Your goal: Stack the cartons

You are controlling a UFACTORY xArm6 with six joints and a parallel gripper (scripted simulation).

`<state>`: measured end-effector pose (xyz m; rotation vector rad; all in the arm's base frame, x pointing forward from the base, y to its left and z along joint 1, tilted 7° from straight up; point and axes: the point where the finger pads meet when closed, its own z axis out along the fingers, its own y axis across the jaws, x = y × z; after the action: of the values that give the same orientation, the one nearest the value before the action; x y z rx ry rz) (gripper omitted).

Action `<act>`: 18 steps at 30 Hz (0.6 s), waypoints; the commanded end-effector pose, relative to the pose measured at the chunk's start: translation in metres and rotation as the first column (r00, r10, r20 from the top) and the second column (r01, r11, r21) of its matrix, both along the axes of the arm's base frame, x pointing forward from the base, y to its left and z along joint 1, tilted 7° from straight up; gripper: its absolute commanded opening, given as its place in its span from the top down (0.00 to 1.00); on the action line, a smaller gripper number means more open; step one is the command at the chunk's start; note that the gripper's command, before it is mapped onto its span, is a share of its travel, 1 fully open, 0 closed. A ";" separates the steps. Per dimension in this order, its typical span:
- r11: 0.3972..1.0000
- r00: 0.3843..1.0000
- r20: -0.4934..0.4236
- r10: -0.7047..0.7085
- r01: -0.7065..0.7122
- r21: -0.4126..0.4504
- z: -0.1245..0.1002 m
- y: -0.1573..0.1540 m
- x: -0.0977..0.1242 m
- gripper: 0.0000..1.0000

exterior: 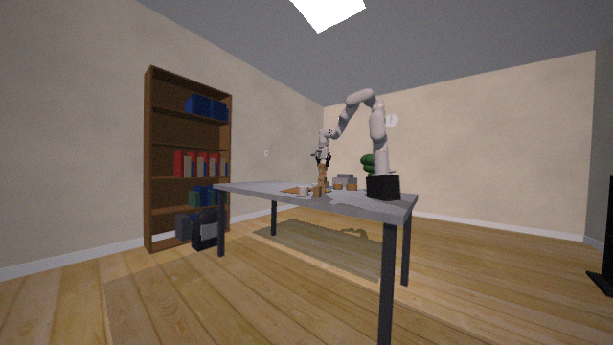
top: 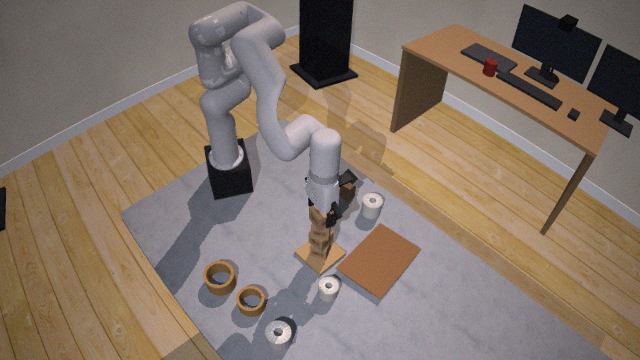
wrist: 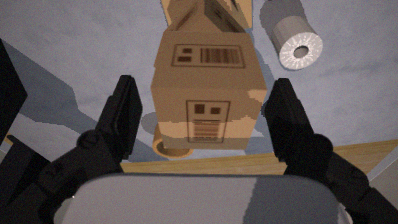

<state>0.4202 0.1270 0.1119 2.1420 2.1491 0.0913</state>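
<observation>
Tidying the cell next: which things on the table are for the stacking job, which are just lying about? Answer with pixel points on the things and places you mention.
For the job:
- stacked cartons (top: 320, 235) (wrist: 208, 100)
- square wooden board (top: 303, 254)

Lying about:
- two orange rings (top: 206, 282)
- three white rolls (top: 328, 292)
- brown flat panel (top: 380, 260)
</observation>
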 end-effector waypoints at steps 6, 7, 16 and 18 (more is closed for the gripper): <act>1.000 1.000 0.004 0.000 0.000 0.001 0.002 0.000 0.001 0.00; 1.000 1.000 0.004 0.000 0.000 0.001 0.002 0.000 0.001 0.00; 1.000 1.000 0.004 0.000 0.000 0.001 0.002 0.000 0.001 0.00; 1.000 1.000 0.004 0.000 0.000 0.001 0.006 0.001 0.001 0.00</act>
<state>0.4200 0.1269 0.1120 2.1421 2.1492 0.0906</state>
